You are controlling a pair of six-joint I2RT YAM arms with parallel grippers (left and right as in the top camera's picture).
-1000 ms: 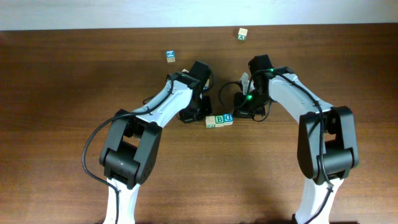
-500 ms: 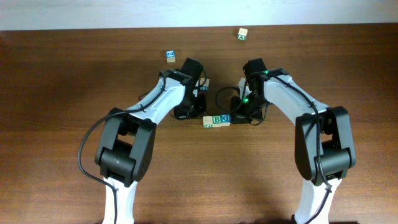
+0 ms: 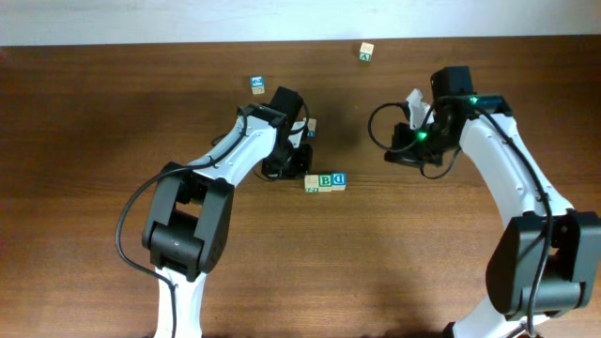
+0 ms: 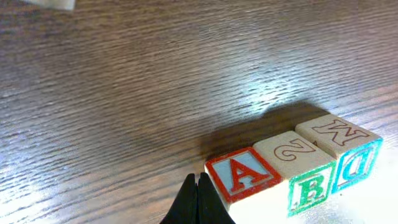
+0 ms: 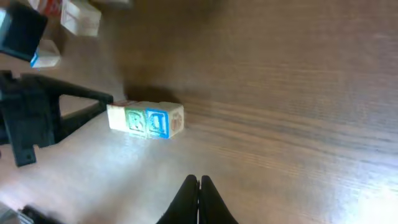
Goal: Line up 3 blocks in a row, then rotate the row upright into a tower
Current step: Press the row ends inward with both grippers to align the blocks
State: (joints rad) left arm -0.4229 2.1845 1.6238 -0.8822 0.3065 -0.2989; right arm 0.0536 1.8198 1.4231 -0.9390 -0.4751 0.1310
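Overhead view: pale block (image 3: 312, 184), B block (image 3: 326, 180) and D block (image 3: 340, 178) sit touching in a row near the middle of the tabletop (image 3: 94, 141). My left claw (image 4: 198, 194), pinched shut and empty, is just beside the pale end; my right claw (image 5: 199, 193), likewise shut, hangs well apart toward the right edge.

Glare on table (image 4: 280, 93); right wrist view blurred.

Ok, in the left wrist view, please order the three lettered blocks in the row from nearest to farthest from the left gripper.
Seen from the shut left gripper:
1. Red A block: the near, left end of the row, just right of the gripper.
2. Green B block: the middle of the row.
3. Blue D block: the far, right end.
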